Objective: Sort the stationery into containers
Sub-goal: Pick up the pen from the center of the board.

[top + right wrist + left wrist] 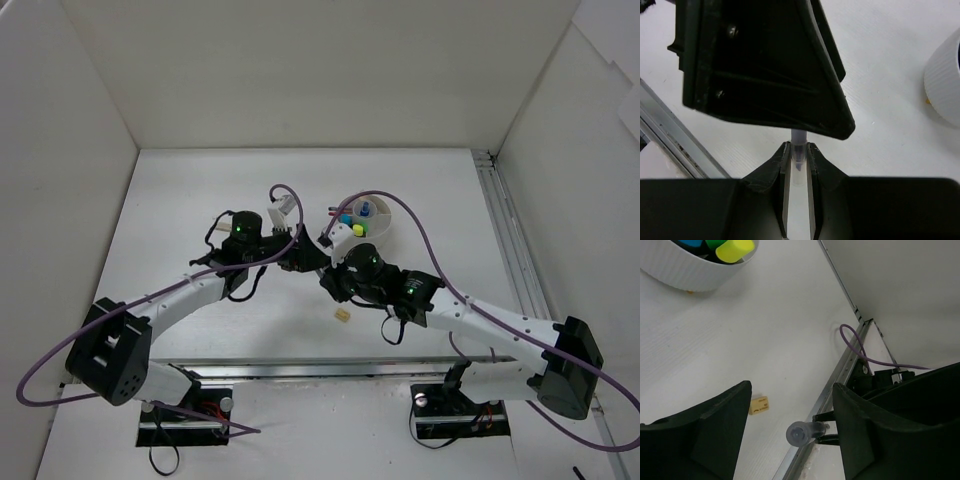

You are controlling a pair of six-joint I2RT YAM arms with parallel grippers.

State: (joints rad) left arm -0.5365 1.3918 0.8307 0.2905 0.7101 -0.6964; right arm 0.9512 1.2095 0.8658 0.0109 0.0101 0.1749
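Near the white organizer [384, 238], the right claw [798, 150] is clamping a clear marker [798, 138]. The left claw [791, 389] is gaping apart around its end, and an eraser [759, 405] is lying on the counter [765, 330].

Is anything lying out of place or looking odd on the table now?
A small beige eraser lies alone on the table, apart from the white organizer that holds the highlighters. The right gripper grips a thin pen. Nothing looks spilled or damaged.

left gripper [305, 258] and right gripper [328, 274] (the 2 nose to nose) block organizer's [383, 234] near side.
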